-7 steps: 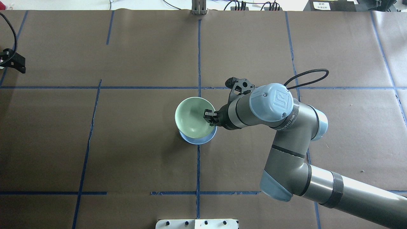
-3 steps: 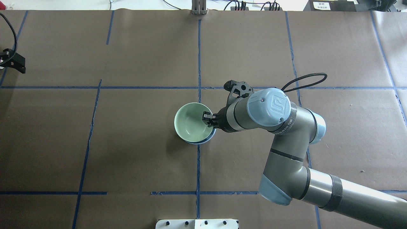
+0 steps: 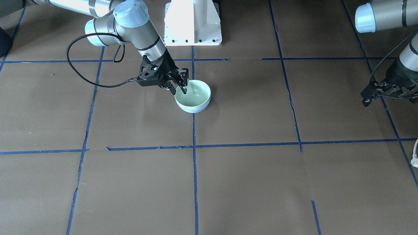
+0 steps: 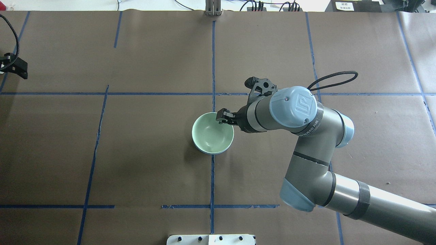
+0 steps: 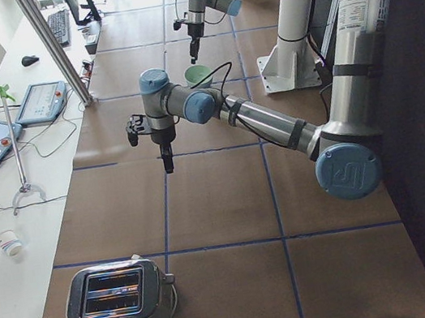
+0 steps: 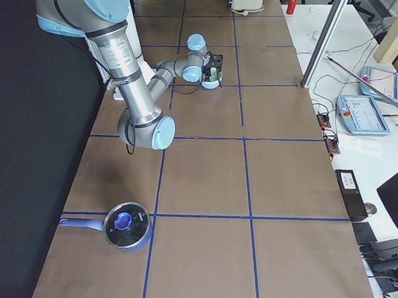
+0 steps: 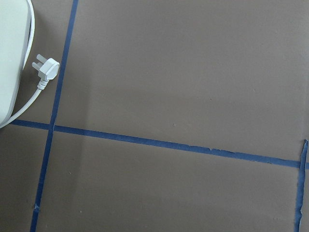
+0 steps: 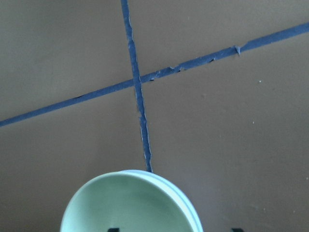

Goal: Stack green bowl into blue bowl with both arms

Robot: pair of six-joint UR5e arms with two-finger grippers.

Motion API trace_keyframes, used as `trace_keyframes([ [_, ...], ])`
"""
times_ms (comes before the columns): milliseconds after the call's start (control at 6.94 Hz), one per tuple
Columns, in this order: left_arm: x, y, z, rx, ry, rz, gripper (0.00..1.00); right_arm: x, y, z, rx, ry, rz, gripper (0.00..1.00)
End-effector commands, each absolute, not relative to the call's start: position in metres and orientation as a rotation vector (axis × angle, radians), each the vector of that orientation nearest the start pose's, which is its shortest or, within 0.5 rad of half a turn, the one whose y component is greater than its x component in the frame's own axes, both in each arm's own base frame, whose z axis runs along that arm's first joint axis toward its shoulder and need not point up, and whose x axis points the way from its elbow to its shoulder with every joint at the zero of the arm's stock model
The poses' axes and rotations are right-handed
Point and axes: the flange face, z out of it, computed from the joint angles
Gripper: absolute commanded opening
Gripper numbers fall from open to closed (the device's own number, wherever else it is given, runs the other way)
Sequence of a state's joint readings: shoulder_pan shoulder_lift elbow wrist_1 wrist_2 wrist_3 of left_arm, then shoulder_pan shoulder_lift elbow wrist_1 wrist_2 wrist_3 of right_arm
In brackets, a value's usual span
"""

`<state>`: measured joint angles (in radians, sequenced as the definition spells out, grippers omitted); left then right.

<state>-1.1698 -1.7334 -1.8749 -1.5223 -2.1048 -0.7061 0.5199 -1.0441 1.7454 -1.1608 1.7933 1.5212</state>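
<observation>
Tabletop point(image 4: 136, 163) covered in brown paper and divided into squares by blue tape lines, seen from several cameras. Near its middle, on the centre tape line, a small round pale mint-green bowl point(image 4: 212, 134) with a glossy inside sits nested upright in a small round pale periwinkle-blue bowl point(image 3: 194, 111). Only a thin edge of the blue one shows beneath the green rim.

The right arm's black two-finger gripper point(image 3: 178, 88) is at the rim of the green bowl, on the side toward the table's right end. Its fingers are spread apart. In the right wrist view one dark fingertip shows inside the bowl and the other outside it, so they straddle the rim without pinching it.

The left arm's black gripper point(image 5: 167, 165) hangs pointing downward above bare paper, toward the table's left end and well apart from the bowls. Its fingers are spread apart.

A white square-based pedestal point(image 3: 192, 24) stands at the robot's side of the table. A silver toaster point(image 5: 117, 295) sits at the left end, and a blue-lidded saucepan point(image 6: 126, 226) at the right end.
</observation>
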Motion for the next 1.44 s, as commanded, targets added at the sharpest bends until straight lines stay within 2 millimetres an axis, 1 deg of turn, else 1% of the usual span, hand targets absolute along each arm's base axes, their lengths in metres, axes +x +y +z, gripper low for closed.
trace_keyframes([
  [0,0.126,-0.536,0.446,0.091,0.659,-0.138,1.00,-0.462,-0.447,0.250,0.140,-1.059,0.298,1.00],
  [144,0.112,-0.540,0.450,0.103,0.652,-0.114,1.00,-0.417,-0.478,0.260,0.144,-1.008,0.223,1.00],
  [288,0.098,-0.542,0.453,0.121,0.645,-0.086,1.00,-0.375,-0.494,0.272,0.144,-0.968,0.149,1.00],
  [432,0.076,-0.539,0.465,0.126,0.636,-0.085,1.00,-0.336,-0.510,0.294,0.152,-0.925,0.098,1.00],
  [577,0.055,-0.539,0.473,0.132,0.667,-0.028,1.00,-0.287,-0.522,0.330,0.166,-0.898,0.026,1.00],
  [721,0.027,-0.538,0.505,0.088,0.741,-0.012,1.00,-0.228,-0.531,0.375,0.172,-0.878,-0.035,1.00],
  [865,0.004,-0.535,0.542,0.073,0.776,0.043,1.00,-0.165,-0.533,0.423,0.195,-0.841,-0.094,1.00],
  [1009,-0.023,-0.529,0.563,0.066,0.782,0.032,1.00,-0.099,-0.530,0.474,0.199,-0.801,-0.133,1.00],
  [1153,-0.034,-0.509,0.591,0.027,0.786,-0.003,1.00,-0.051,-0.528,0.522,0.190,-0.791,-0.197,1.00],
  [1297,-0.033,-0.489,0.610,0.007,0.814,0.030,1.00,-0.007,-0.528,0.569,0.190,-0.764,-0.239,1.00],
])
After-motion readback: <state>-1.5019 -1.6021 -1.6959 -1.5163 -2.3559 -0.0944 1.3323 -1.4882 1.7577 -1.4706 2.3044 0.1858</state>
